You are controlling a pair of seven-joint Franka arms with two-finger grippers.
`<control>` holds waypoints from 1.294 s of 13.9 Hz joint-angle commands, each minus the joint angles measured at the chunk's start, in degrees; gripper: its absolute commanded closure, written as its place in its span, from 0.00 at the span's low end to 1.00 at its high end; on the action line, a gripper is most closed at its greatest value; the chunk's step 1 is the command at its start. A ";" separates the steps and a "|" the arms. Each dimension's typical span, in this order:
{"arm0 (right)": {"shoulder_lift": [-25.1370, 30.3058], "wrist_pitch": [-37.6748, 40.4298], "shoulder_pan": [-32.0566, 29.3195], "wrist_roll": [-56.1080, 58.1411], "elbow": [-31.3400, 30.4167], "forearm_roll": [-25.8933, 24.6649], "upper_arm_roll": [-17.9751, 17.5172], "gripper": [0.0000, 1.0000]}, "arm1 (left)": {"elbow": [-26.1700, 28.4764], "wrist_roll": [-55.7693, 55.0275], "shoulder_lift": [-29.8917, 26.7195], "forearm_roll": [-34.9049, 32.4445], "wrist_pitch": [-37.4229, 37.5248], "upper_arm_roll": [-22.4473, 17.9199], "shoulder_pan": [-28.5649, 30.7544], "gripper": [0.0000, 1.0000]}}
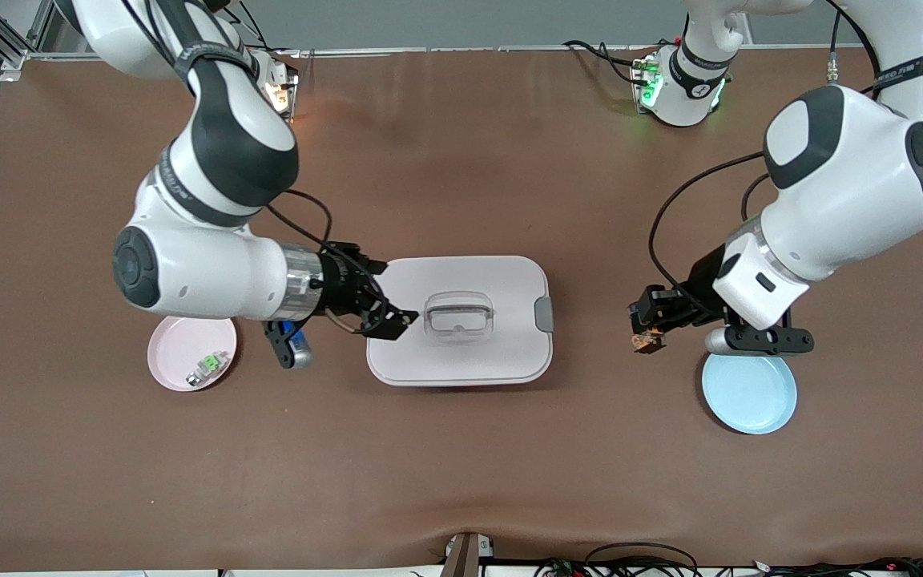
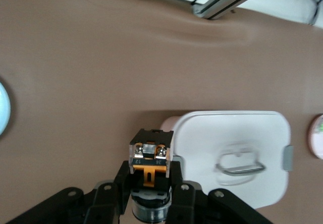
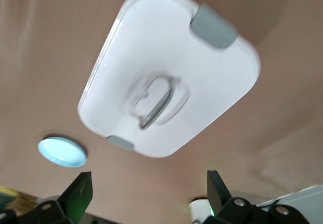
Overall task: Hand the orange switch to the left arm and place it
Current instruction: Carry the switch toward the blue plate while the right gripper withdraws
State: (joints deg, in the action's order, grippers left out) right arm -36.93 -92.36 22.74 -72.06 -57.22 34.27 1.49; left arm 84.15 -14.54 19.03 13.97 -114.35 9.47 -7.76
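Observation:
The orange switch, a small black part with an orange centre, hangs in the air between the box and a blue plate, over bare table. My left gripper is shut on it. In the left wrist view the switch sits clamped in the left gripper, with the white box on the table farther off. My right gripper is open and holds nothing, over the box's edge at the right arm's end. In the right wrist view its fingertips stand wide apart with the box past them.
A pink plate holding a small green-and-clear component lies toward the right arm's end. A light blue plate lies toward the left arm's end, under the left wrist. The box has grey side latches and a recessed lid handle.

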 commanded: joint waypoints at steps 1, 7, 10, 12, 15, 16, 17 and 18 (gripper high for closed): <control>2.65 3.93 -2.96 6.99 -0.35 -4.98 -0.87 0.00 | -0.83 2.75 1.44 -4.73 1.58 -0.25 1.78 1.00; 4.58 10.08 -6.83 23.51 -0.70 -13.52 -0.78 0.00 | 0.92 20.57 5.05 -9.32 1.76 -0.42 7.92 1.00; 4.67 12.46 -7.89 39.39 -0.88 -19.83 -0.78 0.00 | 1.89 32.26 6.54 -11.94 1.76 -0.42 11.27 1.00; 4.58 12.64 -9.55 47.59 -0.88 -23.01 -0.78 0.00 | 2.95 39.11 6.98 -15.63 1.67 -0.33 13.20 1.00; 4.50 13.61 -12.54 56.93 -0.97 -24.69 -0.78 0.00 | 3.65 49.48 8.65 -17.93 1.41 -0.25 16.18 1.00; 4.50 13.61 -13.24 58.51 -0.97 -25.39 -0.78 0.00 | 3.74 53.52 9.53 -17.93 1.06 -0.33 16.55 1.00; 4.50 13.61 -13.69 60.70 -0.97 -27.48 -0.78 0.00 | 3.74 57.57 10.32 -18.02 0.71 -0.33 17.51 1.00; 4.50 13.44 -13.78 62.64 -0.97 -29.94 -0.78 0.00 | 3.74 61.61 11.54 -18.28 -0.42 -0.33 19.08 1.00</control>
State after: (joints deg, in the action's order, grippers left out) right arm -33.24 -79.22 9.68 -12.83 -57.59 8.13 1.59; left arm 87.85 40.47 29.07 -3.08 -113.42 8.70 9.10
